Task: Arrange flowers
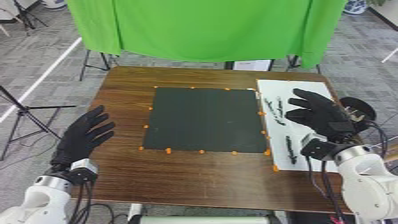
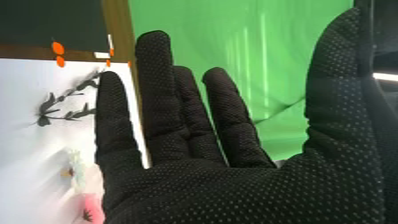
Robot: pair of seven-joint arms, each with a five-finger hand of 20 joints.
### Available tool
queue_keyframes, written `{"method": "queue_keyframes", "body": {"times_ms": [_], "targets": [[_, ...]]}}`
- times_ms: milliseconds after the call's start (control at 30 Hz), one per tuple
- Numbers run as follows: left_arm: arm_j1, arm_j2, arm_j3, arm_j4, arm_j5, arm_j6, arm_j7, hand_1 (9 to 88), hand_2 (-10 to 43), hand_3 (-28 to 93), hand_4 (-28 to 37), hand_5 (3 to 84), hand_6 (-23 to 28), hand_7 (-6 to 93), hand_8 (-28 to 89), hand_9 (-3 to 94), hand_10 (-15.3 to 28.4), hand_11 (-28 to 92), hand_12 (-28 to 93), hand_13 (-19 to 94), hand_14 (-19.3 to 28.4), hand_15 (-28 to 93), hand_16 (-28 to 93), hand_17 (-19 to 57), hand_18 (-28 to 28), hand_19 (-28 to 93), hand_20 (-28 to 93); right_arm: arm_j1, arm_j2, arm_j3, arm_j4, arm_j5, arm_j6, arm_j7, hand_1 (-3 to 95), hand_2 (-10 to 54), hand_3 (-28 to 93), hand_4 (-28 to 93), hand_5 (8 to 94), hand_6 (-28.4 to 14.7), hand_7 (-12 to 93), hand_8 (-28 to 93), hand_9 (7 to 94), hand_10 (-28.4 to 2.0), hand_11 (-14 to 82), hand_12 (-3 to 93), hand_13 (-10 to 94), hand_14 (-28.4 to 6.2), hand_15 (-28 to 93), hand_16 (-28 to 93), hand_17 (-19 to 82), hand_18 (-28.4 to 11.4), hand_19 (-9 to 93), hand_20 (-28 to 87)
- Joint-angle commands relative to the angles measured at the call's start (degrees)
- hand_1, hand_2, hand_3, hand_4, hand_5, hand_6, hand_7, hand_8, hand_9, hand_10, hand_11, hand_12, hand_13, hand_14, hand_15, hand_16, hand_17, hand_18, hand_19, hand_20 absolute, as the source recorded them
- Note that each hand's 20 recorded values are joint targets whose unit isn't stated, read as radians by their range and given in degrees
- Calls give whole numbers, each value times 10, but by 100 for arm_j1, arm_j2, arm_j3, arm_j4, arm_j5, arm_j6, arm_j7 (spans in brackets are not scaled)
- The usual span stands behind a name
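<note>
"two hands and no stem in either, right?"

"right. the right hand [image 1: 324,120] is wide, fingers loosely apart, holding nothing. it hangs over the white sheet [image 1: 277,140], i'd guess so that a stem is within easy reach"

"and the left hand [image 1: 78,142]?"

"only partly open, well apart from the other, by the side edge of the table [image 1: 120,187]. probably out there to leave the working side to its partner"

"where are the flowers, then?"

"on the sheet. i count three dark sprigs [image 1: 290,150]: two side by side just inward of the right hand's fingers, one nearer the robot than its palm. the wrist view adds one pink bloom [image 2: 91,207] and one pale flower [image 2: 71,170], both beside that palm. more could be hidden under the glove, i cannot tell"

"why a white sheet?"

"likely so that thin dark stems stand out and are easier to pinch. the one dark mat [image 1: 204,120], between the hands, looks like a marked work area, with more than ten orange tabs [image 1: 169,150] round it to fix its edges, i suppose"

"next move?"

"choose one sprig, lower the right hand and close on the stem, gently, since leaves lying that near each other could snag"
</note>
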Motion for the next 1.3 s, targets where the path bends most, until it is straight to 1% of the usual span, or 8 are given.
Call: {"method": "queue_keyframes", "body": {"times_ms": [33, 167, 400, 667, 800, 967, 1100, 1300], "targets": [[4, -80, 0, 34, 131, -251, -122, 297, -68, 706, -277, 270, 46, 242, -131, 205, 116, 282, 147, 197, 160, 389, -27, -71, 220, 463, 42, -158, -55, -19, -64, -242, 40, -358, 171, -87, 835, -283, 330, -36, 301, -168, 375, -132, 169, 199, 468, -105, 587, 122, 118, -199, 513, 215], [49, -78, 76, 37, -12, -93, -100, 297, -68, 707, -273, 268, 46, 245, -133, 204, 116, 284, 150, 200, 163, 407, -30, -72, 219, 463, 47, -115, -82, -93, -23, -194, -13, -308, 149, -93, 822, -283, 324, -37, 299, -167, 381, -135, 165, 197, 483, -107, 612, 121, 124, -202, 533, 226], [-252, 79, 186, 145, 93, -287, -165, 300, -68, 705, -270, 269, 47, 247, -137, 210, 115, 265, 128, 240, 184, 330, -64, -59, 237, 461, 23, -137, -55, -69, -48, -347, -87, -308, 170, -95, 834, -283, 320, -39, 294, -163, 378, -137, 190, 212, 502, -116, 770, 120, 161, -194, 618, 267], [29, -150, 87, 32, 127, -247, -317, 299, -70, 707, -273, 270, 47, 250, -138, 215, 118, 272, 134, 250, 179, 372, -48, -64, 226, 468, 22, -219, -111, -42, -59, -279, -152, -261, 163, -89, 833, -283, 322, -38, 304, -169, 371, -135, 192, 211, 451, -116, 634, 102, 137, -200, 586, 264], [-19, -122, 197, 40, -38, 17, 24, 298, -70, 709, -272, 275, 49, 251, -136, 222, 119, 287, 142, 241, 174, 398, -44, -65, 223, 472, 29, -94, -81, -108, -60, -567, -242, -228, 182, -94, 838, -282, 340, -35, 308, -170, 398, -133, 209, 215, 450, -105, 590, 129, 132, -200, 573, 260], [118, -175, 75, 0, 74, -290, -242, 300, -69, 708, -271, 283, 50, 250, -137, 225, 121, 295, 142, 240, 172, 404, -49, -63, 223, 475, 35, 4, 187, -172, -143, -1993, -412, -69, 216, -95, 818, -282, 428, -30, 337, -181, 504, -137, 351, 236, 528, -100, 674, 158, 175, -190, 626, 281], [322, -122, 18, -78, -44, 92, -54, 297, -62, 706, -270, 283, 50, 250, -137, 225, 121, 296, 140, 237, 173, 421, -48, -65, 222, 474, 38, 88, 651, -269, -344, -4003, -765, -106, 248, -95, 778, -283, 500, -12, 361, -192, 582, -134, 392, 230, 580, -98, 688, 148, 208, -184, 650, 281], [199, 0, 1, -48, 3, -63, -64, 291, -60, 713, -269, 289, 53, 249, -136, 232, 126, 303, 140, 240, 174, 439, -52, -65, 223, 476, 43, -186, 1089, -132, -757, -6468, -1423, -93, 197, -95, 783, -283, 542, -12, 357, -183, 606, -142, 430, 268, 612, -106, 713, 182, 264, -188, 770, 321]]}}
